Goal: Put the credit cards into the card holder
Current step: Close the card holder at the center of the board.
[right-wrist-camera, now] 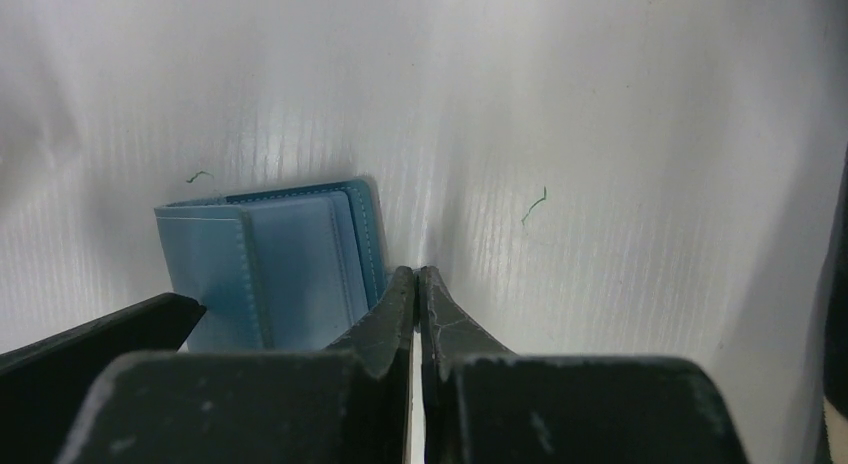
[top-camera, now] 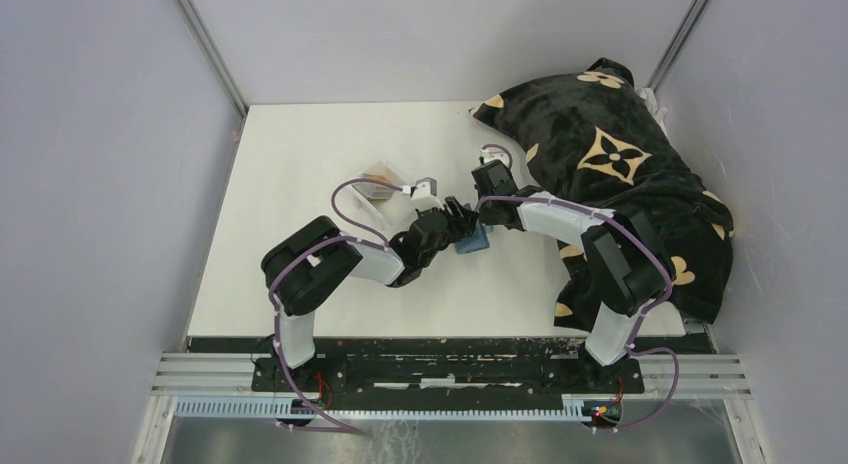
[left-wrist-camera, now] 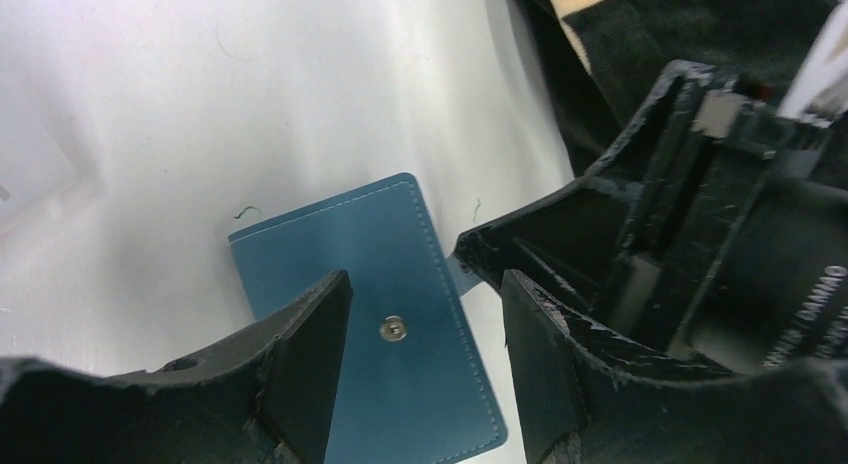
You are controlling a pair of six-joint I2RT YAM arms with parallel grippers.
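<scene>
**A:** Start at the left. What lies on the flat white table [top-camera: 300,154]?

**B:** A small clear plastic rectangular tray [top-camera: 370,172], towards the back and left of centre. Something tan and dark sits in it, too small to name from above.

**A:** And the left gripper [left-wrist-camera: 425,359]?

**B:** It is stretched out to the middle of the table with its two black fingers [left-wrist-camera: 312,369] set well apart. They straddle the card holder, a squarish teal-blue leather-like wallet [left-wrist-camera: 360,249] with pale stitching round its edge. Nothing is pinched between them.

**A:** Where exactly is that wallet?

**B:** Tipped up on the table near the middle, just right of the tray and between the two grippers. A small round metal snap stud [left-wrist-camera: 394,329] shows in the gap between the left fingers. In the right wrist view its edge shows stacked leaves, with a paler, glossy panel on the near face.

**A:** The right gripper [right-wrist-camera: 416,284]?

**B:** Its fingers are pressed together, tips down at the table, right beside the wallet's right-hand edge. A small blue tab pokes out there, but I cannot tell whether the tips have hold of it.

**A:** Further right?

**B:** A rumpled black plush blanket with tan flower motifs [top-camera: 620,174] is heaped over the table's right side.
</scene>
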